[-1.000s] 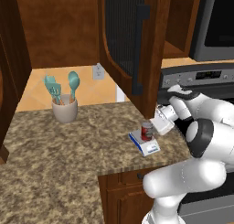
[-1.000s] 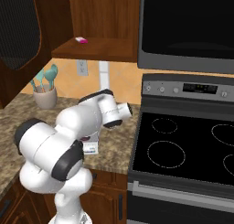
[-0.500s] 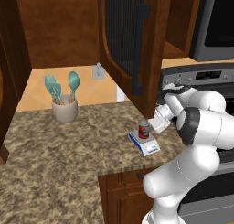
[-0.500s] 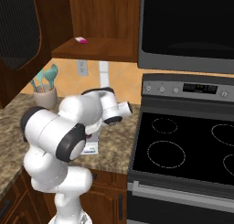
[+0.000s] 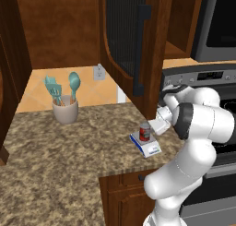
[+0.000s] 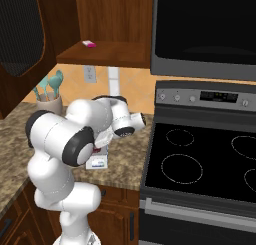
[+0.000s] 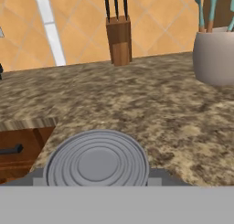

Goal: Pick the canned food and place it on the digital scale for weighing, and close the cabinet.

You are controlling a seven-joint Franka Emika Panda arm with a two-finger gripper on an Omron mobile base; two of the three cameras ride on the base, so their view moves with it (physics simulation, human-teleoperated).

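Since one second ago: arm elbow risen; hand moved slightly left together with the canned food, at its 3 o'clock. Canned food: upright on the digital scale (image 5: 147, 148), near counter (image 5: 69, 151) edge. Gripper (image 5: 159, 124): opening cannot be told; holds the canned food. Cabinet (image 5: 133, 45) door: open, at 12 o'clock above the scale. Utensil cup (image 5: 65, 109): 10 o'clock of scale.

We can't make out the gripper's fingertips in any view, the arm covers most of the digital scale (image 6: 97, 162) from the right base, the canned food (image 7: 97, 160) is cut by the hand view's bottom, and the cabinet (image 5: 131, 40) door runs off the top.
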